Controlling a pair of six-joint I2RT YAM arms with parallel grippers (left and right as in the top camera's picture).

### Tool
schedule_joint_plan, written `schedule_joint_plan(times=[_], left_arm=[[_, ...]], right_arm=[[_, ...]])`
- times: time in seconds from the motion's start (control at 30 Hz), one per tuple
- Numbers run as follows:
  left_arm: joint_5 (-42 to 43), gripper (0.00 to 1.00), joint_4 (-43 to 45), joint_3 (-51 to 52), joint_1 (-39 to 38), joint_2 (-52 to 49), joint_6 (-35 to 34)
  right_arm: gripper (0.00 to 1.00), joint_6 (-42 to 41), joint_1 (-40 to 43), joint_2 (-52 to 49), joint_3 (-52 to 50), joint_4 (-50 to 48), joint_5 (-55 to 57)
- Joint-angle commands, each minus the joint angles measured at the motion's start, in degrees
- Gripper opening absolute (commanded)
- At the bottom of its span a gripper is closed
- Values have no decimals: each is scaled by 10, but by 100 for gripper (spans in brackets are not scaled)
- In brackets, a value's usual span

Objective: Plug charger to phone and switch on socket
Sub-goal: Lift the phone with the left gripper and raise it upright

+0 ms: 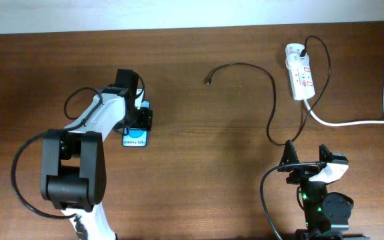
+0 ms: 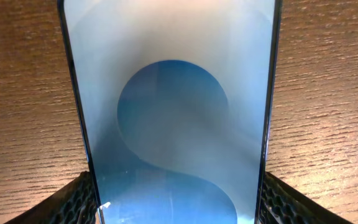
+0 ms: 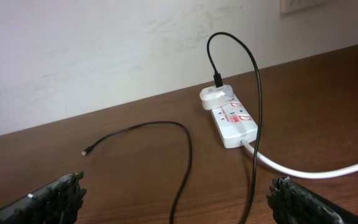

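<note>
Wooden worktop (image 1: 199,173): charger tip (image 1: 207,82) lies near the far edge, between left gripper (image 1: 141,119) clamped across the phone (image 1: 136,139) and wide-open right gripper (image 1: 307,157).

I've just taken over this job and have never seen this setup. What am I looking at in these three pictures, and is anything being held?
These are two robot arms at a wooden table, each ending in a two-finger gripper. The wide picture looks down from above; the other two come from cameras on the wrists. The left gripper is over the phone. Its wrist view shows its fingers against both long edges, so it seems to be gripping it. The right gripper is open and holds nothing. Its camera looks at the socket, a white power strip, with the charger plugged in at one end. The cable's free tip lies on the table, away from the phone.
</note>
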State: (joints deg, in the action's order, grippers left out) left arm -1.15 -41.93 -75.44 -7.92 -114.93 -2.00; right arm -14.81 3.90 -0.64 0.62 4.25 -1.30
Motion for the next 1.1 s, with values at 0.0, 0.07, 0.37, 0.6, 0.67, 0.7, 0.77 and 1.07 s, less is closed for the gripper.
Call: schedule_joint_plan(times=[0.0,0.07,0.37,0.6,0.67,0.7,0.77,1.07], left_arm=[[3,56,-37,-33,-1,-17,-3],[3,56,-51,-50,-1,-5,-3],[17,54,-79,-57,-1,110,-3],[99,52,-110,-57,-3,205,-4],[136,48,-112,-57,-4,230,-19],[151,48,-112,-57,-7,237,-19],[163,47,-113,-57,-15,244,-19],[164,48,-102,-57,-112,247,-40]], right_arm=[[98,-2,2,2,-3,3,5],[98,-2,2,2,-3,3,5],[98,-2,2,2,-3,3,5],[98,-2,2,2,-3,3,5],[98,-2,2,2,-3,3,5],[98,-2,2,2,-3,3,5],[98,-2,2,2,-3,3,5],[98,-2,2,2,-3,3,5]])
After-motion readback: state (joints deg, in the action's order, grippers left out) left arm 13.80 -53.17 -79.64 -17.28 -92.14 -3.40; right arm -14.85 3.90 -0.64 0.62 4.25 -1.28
